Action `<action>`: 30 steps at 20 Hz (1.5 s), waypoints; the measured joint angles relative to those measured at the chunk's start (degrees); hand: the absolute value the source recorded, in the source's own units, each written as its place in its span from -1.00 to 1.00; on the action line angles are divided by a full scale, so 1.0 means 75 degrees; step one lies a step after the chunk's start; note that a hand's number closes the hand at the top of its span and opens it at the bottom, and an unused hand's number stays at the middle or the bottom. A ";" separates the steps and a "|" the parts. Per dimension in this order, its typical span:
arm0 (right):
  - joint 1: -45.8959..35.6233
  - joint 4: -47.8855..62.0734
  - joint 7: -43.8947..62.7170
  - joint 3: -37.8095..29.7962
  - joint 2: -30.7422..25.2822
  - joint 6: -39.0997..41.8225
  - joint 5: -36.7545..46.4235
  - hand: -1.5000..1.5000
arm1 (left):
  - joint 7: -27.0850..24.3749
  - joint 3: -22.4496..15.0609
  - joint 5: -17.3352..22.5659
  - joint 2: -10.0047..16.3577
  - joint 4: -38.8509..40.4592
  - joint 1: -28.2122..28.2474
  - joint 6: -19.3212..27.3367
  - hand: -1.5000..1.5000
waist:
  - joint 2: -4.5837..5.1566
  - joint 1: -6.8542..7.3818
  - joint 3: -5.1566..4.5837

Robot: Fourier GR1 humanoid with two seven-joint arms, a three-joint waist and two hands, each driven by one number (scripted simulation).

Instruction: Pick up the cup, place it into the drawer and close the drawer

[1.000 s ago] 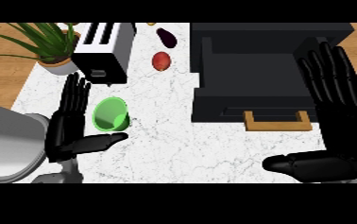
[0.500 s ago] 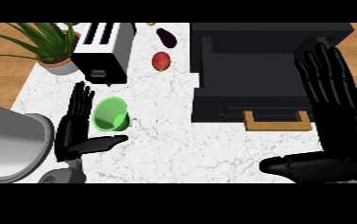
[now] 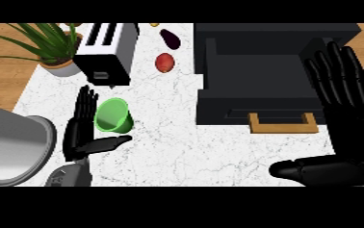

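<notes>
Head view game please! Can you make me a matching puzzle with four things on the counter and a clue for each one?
Things:
1. cup
2. toaster
3. potted plant
4. drawer

Clues:
A. long green leaves, at the far left
B. green, right next to the left robot hand
C. black, with a wooden handle
D. white and black, with two slots on top

Right pairs: 1-B, 2-D, 3-A, 4-C.
</notes>
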 measured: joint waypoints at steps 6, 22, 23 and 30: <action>0.0043 -0.0022 0.0038 -0.0076 -0.0056 0.0127 -0.0164 -1.00 | -0.0697 0.0339 0.0133 0.0213 0.1328 -0.0331 -0.0230 -1.00 | 0.0024 -0.0016 -0.0028; 0.0373 -0.0248 -0.0032 0.0185 0.0122 0.0159 0.0003 -1.00 | -0.2195 0.0579 0.0157 0.0471 0.4077 -0.1505 -0.0704 -1.00 | 0.0033 -0.0037 -0.0038; 0.0437 -0.0317 -0.0034 0.0190 0.0124 0.0175 -0.0004 -1.00 | -0.2280 0.0605 0.0179 0.0494 0.4264 -0.1580 -0.0787 -1.00 | 0.0035 -0.0040 -0.0038; 0.0202 -0.0220 0.0082 0.0062 0.0063 0.0181 -0.0101 -1.00 | -0.2617 0.0768 0.0380 0.0576 0.5026 -0.2000 -0.1142 -1.00 | 0.0038 -0.0042 -0.0039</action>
